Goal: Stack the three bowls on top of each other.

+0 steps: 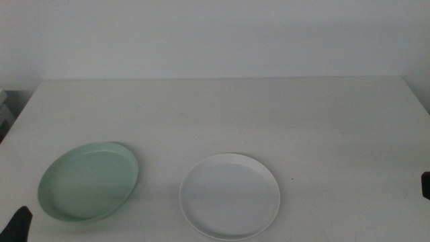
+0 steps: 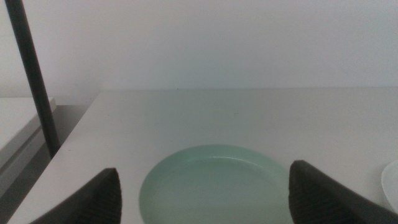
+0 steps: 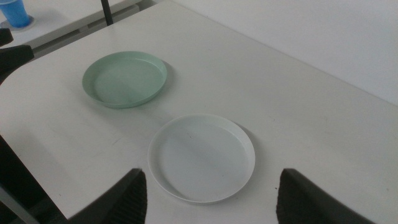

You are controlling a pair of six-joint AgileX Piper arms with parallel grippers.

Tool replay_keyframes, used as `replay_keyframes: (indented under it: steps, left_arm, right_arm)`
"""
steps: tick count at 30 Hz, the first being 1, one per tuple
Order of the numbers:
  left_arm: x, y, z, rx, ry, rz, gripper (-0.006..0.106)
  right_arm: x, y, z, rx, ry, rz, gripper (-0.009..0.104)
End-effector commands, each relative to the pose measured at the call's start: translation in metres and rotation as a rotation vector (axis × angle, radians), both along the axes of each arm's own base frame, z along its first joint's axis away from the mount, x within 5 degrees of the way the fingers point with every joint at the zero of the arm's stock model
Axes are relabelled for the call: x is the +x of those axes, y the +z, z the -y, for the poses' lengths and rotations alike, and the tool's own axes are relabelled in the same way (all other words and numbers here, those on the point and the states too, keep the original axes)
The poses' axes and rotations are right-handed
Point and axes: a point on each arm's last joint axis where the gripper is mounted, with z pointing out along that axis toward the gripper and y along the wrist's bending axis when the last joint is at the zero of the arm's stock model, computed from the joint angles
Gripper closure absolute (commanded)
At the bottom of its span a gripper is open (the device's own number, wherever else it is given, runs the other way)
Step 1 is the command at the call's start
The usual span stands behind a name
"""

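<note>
Two bowls are in view, side by side on the white table and not touching. The pale mint green bowl lies near the front left and the white bowl sits at front centre. My left gripper is open just in front of the green bowl, its tip showing at the bottom left corner of the middle view. My right gripper is open, held high well to the right of the white bowl, and shows only at the right edge.
A dark upright pole stands off the table's left edge beside a lower side surface. A blue cup sits on that side surface. The table's back half reaches to a white wall.
</note>
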Motion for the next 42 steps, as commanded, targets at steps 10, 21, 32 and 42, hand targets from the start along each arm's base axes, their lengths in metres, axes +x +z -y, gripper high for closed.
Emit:
replay_keyframes:
  steps: [10,21,32,42]
  left_arm:
    - [-0.001,0.009,-0.007,-0.004,0.121,0.089,0.01]
    - [0.013,0.04,-0.018,-0.242,0.294,-0.1,0.01]
    - [0.071,0.112,-0.03,-0.295,0.285,-0.577,0.01]
    - [0.114,0.141,-0.041,-0.285,0.274,-0.703,0.01]
  right_arm:
    - [0.002,0.013,0.0,0.052,-0.015,0.077,0.041]
    - [0.002,0.013,0.0,0.052,-0.015,0.077,0.041]
    - [0.002,0.013,0.0,0.052,-0.015,0.077,0.041]
    - [0.002,0.013,0.0,0.053,-0.016,0.077,0.041]
